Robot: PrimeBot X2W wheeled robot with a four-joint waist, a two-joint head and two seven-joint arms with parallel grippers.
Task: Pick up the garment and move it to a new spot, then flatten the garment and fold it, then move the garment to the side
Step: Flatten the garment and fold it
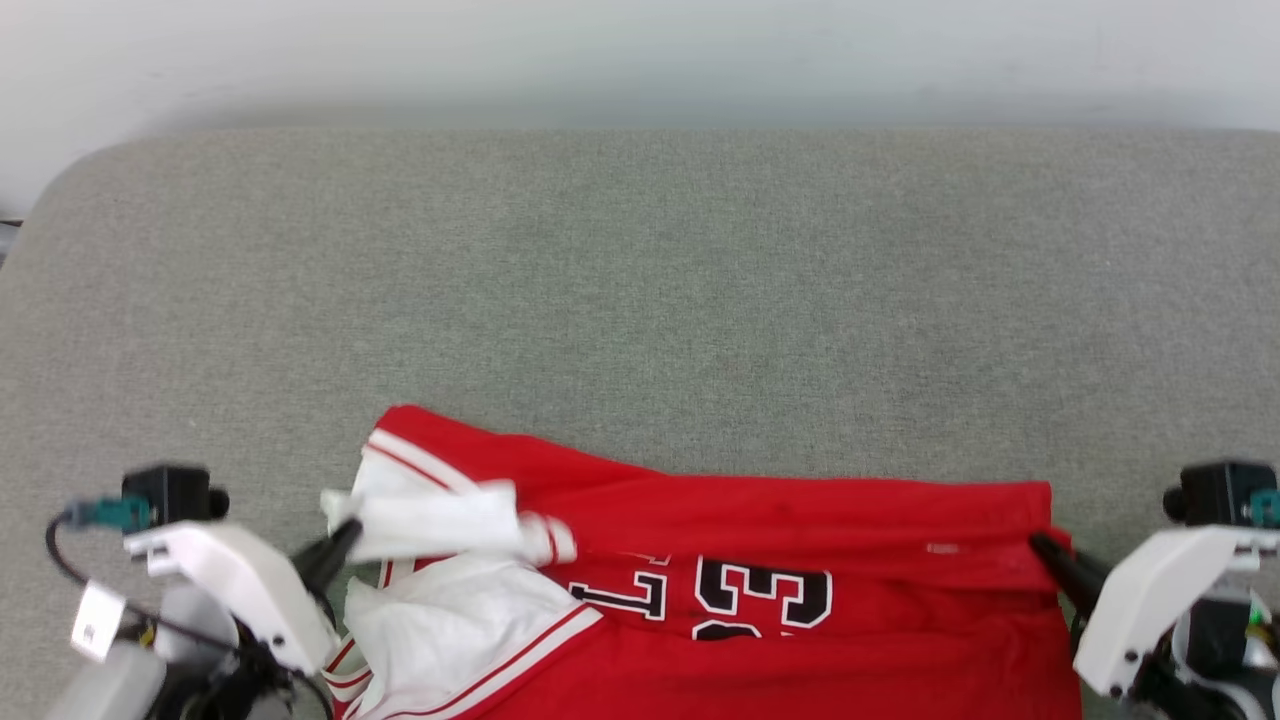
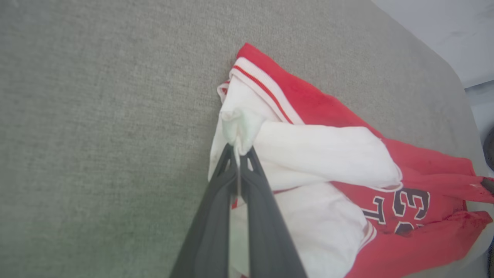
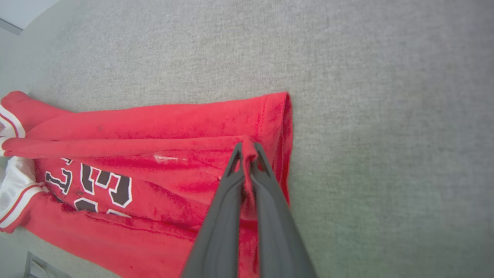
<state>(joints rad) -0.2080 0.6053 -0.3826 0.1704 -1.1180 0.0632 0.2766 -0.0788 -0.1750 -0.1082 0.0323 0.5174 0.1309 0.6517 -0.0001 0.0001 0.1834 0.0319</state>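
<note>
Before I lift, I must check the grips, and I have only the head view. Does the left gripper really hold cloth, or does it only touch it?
Observer: It holds cloth. In the left wrist view the left gripper is shut on a bunched tip of the garment's white sleeve.
Operator: And the right one?
Observer: In the right wrist view the right gripper is shut on a raised red fold, just inside the hem.

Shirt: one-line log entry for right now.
shirt: rumpled on grey surface | left gripper: shut on sleeve | right gripper: shut on hem
</note>
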